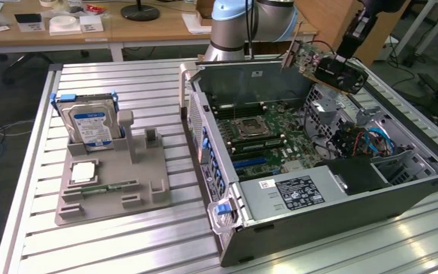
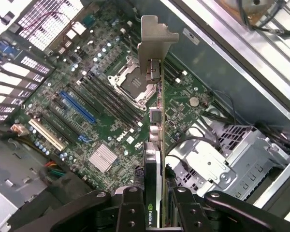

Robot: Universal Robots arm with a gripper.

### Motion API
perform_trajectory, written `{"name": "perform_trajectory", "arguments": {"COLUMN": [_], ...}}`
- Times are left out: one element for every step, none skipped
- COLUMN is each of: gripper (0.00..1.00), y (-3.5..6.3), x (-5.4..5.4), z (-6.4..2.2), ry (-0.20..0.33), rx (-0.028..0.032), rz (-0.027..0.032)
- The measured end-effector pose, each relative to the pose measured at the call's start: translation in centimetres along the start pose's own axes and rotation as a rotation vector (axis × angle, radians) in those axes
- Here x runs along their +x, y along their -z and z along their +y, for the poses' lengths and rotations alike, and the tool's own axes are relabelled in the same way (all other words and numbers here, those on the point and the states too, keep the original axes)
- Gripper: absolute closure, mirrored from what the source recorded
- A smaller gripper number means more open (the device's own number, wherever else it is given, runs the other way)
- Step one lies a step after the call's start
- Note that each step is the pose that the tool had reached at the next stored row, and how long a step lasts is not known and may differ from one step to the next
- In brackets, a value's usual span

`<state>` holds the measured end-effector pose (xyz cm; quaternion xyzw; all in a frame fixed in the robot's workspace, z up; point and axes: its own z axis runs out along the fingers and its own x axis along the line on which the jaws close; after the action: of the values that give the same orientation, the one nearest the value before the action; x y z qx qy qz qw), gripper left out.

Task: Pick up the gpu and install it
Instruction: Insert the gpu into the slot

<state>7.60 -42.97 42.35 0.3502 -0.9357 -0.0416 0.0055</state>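
The gpu (image 1: 335, 73) hangs tilted in the air above the open computer case (image 1: 318, 222), over the case's far corner on the exterior view's right, clear of everything inside. The end effector (image 1: 347, 54) is clamped on it from above. In the wrist view the gpu (image 2: 157, 145) is seen edge-on between the two black fingers (image 2: 128, 208), with its metal bracket (image 2: 152, 41) at the far end (an NVIDIA mark shows on the edge near the grip).

Beneath it lies the green motherboard (image 2: 101, 111) with its CPU socket (image 2: 133, 82), a blue slot (image 2: 77, 106) and a silver heatsink (image 2: 102, 158); the gpu touches none of them. A grey power supply (image 1: 295, 191) sits at the case's near end.

Well apart, toward the exterior view's left, a grey holder (image 1: 112, 200) stands on the slatted metal counter (image 1: 128, 251). It carries an upright hard drive (image 1: 89, 127) with a blue label, and a small green memory stick (image 1: 106, 186) lies flat in it.
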Motion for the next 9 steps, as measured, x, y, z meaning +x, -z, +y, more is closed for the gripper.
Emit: {"name": "perform_trajectory", "arguments": {"gripper": [0.74,0.74,0.74,0.74,0.74,0.74,0.74,0.74,0.74], "y": [0.0,0.0,0.0,0.0,0.0,0.0,0.0,0.0,0.0], "x": [0.01,0.01,0.01,0.02,0.02,0.02,0.03,0.03,0.03], "z": [0.0,0.01,0.01,0.01,0.02,0.02,0.02,0.02,0.02], "ry": [0.01,0.02,0.029,0.039,0.049,0.059,0.069,0.08,0.091], "rx": [-0.0002,-0.0004,-0.0006,-0.0008,-0.0009,-0.0012,-0.0014,-0.0016,-0.0018], "rz": [0.0008,0.0017,0.0025,0.0032,0.0041,0.0048,0.0057,0.0065,0.0075]}}
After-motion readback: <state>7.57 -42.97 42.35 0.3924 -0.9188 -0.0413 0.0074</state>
